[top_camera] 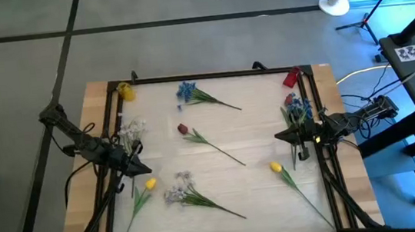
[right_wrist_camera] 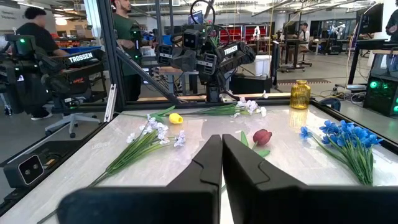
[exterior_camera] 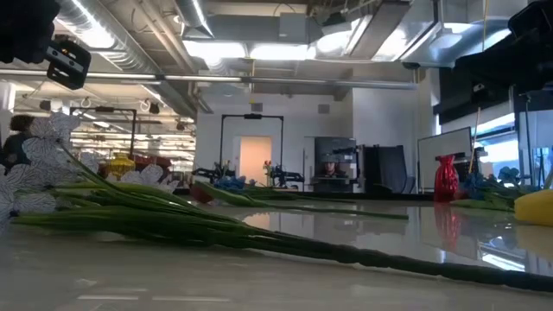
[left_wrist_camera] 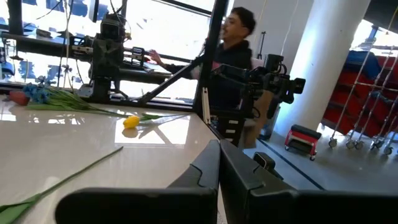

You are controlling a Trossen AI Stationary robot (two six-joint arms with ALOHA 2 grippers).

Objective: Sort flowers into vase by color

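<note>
Two dark robot arms wait at opposite edges of a pale wooden table point(top_camera: 224, 130), with nothing yet sorted. The left gripper point(top_camera: 142, 168), at the frame's left, and the right gripper point(top_camera: 279, 135), at the right, both have their fingers pressed together around nothing, seemingly parked clear of the work.

The flowers lie scattered mostly singly, apparently spread out so each can be picked up alone: a blue cluster point(top_camera: 186, 91) at upper centre, a dark red tulip point(top_camera: 182, 129) mid-table, a white spray point(top_camera: 177, 189) and a yellow tulip point(top_camera: 150, 184) lower left, another yellow tulip point(top_camera: 275, 167) lower right.

A yellow vase point(top_camera: 125, 91) stands in the upper-left corner and a red vase point(top_camera: 291, 78) upper right, probably colour targets.
</note>
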